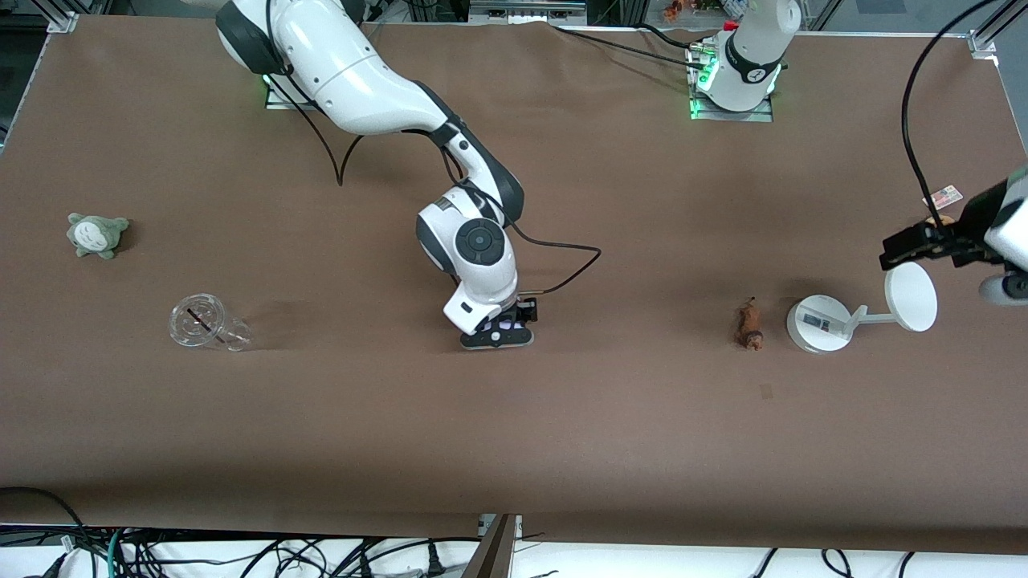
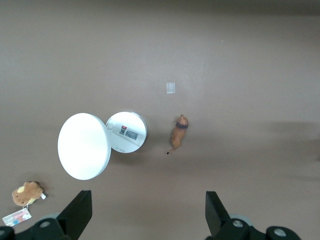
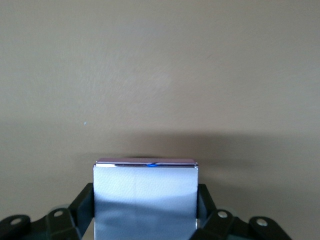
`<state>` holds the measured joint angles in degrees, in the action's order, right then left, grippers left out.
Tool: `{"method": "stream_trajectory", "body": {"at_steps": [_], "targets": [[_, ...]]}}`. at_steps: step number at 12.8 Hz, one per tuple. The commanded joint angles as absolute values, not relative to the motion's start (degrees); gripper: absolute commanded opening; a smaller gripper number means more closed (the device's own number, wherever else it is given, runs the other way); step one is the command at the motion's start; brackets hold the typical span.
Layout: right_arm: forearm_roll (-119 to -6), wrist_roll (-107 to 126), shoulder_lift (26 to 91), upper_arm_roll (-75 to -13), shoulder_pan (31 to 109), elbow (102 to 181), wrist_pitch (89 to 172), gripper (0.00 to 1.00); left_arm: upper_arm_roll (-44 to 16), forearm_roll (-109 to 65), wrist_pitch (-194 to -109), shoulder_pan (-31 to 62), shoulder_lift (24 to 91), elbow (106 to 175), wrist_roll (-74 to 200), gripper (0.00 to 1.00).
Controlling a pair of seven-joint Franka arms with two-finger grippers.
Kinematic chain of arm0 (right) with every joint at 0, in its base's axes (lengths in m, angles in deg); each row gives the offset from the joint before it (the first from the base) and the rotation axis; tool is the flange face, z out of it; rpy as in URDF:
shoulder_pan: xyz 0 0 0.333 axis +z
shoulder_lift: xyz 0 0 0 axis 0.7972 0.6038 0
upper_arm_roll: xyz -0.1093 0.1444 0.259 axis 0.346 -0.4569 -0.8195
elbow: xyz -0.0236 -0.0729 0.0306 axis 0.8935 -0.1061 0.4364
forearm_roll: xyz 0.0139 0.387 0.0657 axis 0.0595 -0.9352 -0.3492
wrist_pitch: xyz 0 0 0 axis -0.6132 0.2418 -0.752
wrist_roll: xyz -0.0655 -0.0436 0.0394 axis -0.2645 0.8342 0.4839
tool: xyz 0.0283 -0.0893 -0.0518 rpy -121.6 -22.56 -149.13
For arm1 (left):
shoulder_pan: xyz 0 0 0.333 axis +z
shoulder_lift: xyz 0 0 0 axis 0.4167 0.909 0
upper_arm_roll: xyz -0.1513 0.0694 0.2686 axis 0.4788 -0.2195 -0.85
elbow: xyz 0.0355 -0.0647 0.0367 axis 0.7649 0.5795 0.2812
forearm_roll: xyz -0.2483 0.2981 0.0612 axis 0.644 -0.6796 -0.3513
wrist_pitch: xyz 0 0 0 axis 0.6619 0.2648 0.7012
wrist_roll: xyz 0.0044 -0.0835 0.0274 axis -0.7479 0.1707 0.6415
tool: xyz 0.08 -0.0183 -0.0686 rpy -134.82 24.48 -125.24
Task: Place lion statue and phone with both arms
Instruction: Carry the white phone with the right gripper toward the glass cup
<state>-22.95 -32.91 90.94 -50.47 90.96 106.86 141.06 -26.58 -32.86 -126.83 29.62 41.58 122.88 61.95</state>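
— Fingers (image 3: 82, 207) of the right gripper (image 3: 145, 215) are seen closed against the two long edges of the flat pale lavender-white phone (image 3: 145, 200); where is it held?

— It is held low at the middle of the brown table (image 1: 562, 449), under the right gripper (image 1: 499, 333).

— And the left gripper (image 2: 145, 220)?

— Its black fingers (image 2: 77, 210) are spread wide with nothing between them, high over the left arm's end of the table.

— What is seen beneath it?

— The tiny orange-brown lion statue (image 1: 750, 324) is seen lying just beside the white round-based stand with a disc (image 1: 863, 313), untouched
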Motion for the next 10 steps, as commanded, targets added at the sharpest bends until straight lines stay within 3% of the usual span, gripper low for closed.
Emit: {"method": "stream_trajectory", "body": {"at_steps": [1, 4, 7, 10], "targets": [[-27.10, -31.72, 82.28, -50.65, 88.29, 107.99, 130.68, 0.00, -29.90, -31.72, -134.10, 26.30, 30.30, 138.78, 61.63, 1.00], [-27.20, -24.80, 73.06, -49.95, 84.16, 109.91, 116.53, 0.00, -29.28, -37.43, -132.26, 25.94, 30.99, 137.38, 60.14, 1.00], [-27.46, -13.04, 61.55, -43.39, 82.74, 118.77, 112.46, 0.00, -28.93, -37.09, -131.12, 26.12, 31.34, 136.77, 59.96, 1.00], [-28.42, -2.56, 56.95, -35.82, 82.65, 124.41, 111.13, 0.00, -28.23, -37.09, -126.91, 26.03, 31.35, 134.66, 59.96, 1.00]]}}
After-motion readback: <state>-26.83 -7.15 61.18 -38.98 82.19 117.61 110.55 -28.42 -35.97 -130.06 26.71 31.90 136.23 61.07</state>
